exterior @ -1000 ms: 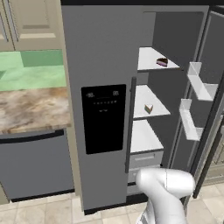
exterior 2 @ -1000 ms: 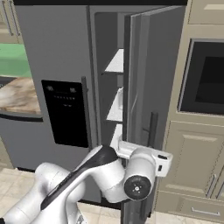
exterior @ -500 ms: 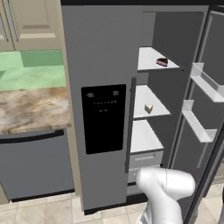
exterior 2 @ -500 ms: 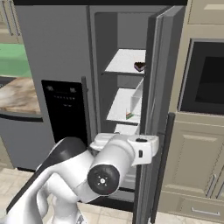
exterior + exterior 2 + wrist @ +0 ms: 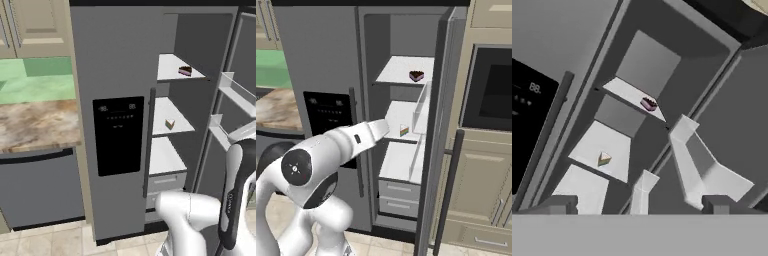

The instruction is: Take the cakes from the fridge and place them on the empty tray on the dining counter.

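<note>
The end effector point(image 5: 637, 205), spread and empty, faces the open fridge point(image 5: 120, 75); the cream cake point(image 5: 604, 159) lies ahead, the dark cake point(image 5: 648, 104) a shelf higher

1. Fridge point(image 5: 120, 75): top and right door cut by the left base view's edges; base behind the arm.
2. Darker cake point(image 5: 416, 76) on the upper shelf: layers too small to tell apart.
3. Pale cake point(image 5: 404, 131) on the middle shelf: clear of the arm in the right base view.
4. Gripper point(image 5: 637, 202): finger tips cut by the hand view's bottom band.
5. Dispenser display point(image 5: 534, 88): digits blurred.
</note>
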Available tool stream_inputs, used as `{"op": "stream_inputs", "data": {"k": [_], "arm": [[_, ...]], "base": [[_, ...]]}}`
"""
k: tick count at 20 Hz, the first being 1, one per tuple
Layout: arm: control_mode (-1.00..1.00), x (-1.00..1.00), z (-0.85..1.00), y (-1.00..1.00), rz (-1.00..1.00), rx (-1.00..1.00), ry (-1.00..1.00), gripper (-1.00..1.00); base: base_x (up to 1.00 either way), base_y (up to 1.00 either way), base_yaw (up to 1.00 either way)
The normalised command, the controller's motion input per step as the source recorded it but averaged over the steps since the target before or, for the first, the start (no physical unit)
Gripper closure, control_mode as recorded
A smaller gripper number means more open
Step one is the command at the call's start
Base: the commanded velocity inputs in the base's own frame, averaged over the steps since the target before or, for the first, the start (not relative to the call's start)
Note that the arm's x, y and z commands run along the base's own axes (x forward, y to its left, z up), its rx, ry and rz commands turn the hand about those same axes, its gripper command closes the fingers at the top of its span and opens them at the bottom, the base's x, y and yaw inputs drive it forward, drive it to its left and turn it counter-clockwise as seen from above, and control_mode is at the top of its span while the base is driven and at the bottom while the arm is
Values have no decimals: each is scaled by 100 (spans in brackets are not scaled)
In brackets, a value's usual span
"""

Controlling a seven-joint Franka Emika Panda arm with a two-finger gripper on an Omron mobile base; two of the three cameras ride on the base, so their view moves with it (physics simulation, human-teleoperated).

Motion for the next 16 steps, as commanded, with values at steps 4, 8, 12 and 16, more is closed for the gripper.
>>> {"op": "stream_inputs", "data": {"k": [4, 8, 12, 16], "arm": [[-100, 70, -7, 33, 0, -28, 31, -100], [-100, 86, -2, 13, 0, -32, 47, -100], [-100, 69, 0, 1, 0, -34, 52, -100], [-100, 41, -37, -9, -4, -24, 14, -100]], "base": [[0, 0, 0], [0, 0, 0], [0, 0, 0], [0, 0, 0]]}}
